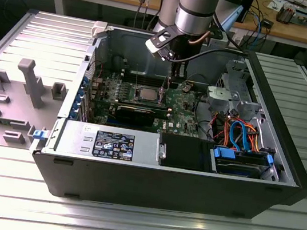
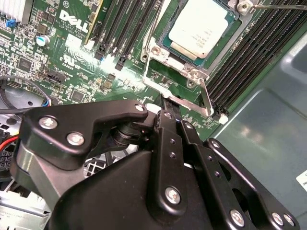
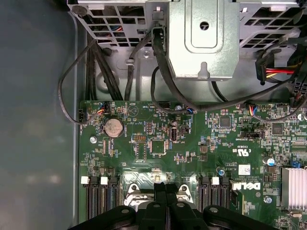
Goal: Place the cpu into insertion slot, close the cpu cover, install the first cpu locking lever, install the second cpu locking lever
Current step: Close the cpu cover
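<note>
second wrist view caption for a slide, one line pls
Shut gripper tip near a corner of the slot, with the cpu seated in it on the green motherboard.

The arm [image 1: 195, 8] points straight down with its tool [image 3: 166, 186] pinched closed.

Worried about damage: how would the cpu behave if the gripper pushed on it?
The cpu lies flat and seated in the insertion slot, so it likely won't slide or tip. Its smooth metal top looks stiff but probably slippery.
</note>
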{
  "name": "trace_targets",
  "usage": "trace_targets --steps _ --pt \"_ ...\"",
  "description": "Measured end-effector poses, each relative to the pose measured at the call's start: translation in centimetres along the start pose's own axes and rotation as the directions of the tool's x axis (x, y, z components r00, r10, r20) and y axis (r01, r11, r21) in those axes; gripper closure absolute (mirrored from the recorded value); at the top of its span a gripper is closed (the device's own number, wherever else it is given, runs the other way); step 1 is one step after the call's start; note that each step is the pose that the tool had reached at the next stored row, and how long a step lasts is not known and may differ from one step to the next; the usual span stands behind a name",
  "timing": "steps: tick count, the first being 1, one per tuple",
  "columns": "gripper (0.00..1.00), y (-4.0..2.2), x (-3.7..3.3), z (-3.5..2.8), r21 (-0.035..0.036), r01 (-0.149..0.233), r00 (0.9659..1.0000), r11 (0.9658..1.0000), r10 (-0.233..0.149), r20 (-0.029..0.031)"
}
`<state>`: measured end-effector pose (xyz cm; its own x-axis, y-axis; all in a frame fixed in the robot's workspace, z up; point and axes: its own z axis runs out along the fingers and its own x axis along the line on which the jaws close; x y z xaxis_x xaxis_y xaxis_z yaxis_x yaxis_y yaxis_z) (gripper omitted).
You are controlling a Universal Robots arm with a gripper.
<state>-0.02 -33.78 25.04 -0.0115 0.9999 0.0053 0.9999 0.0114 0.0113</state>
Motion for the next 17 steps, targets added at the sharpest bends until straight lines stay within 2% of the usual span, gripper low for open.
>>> trace_targets --steps 17 --pt "0.89 -0.39 0.0 0.02 0.0 0.0 1.0 1.0 0.0 -0.0011"
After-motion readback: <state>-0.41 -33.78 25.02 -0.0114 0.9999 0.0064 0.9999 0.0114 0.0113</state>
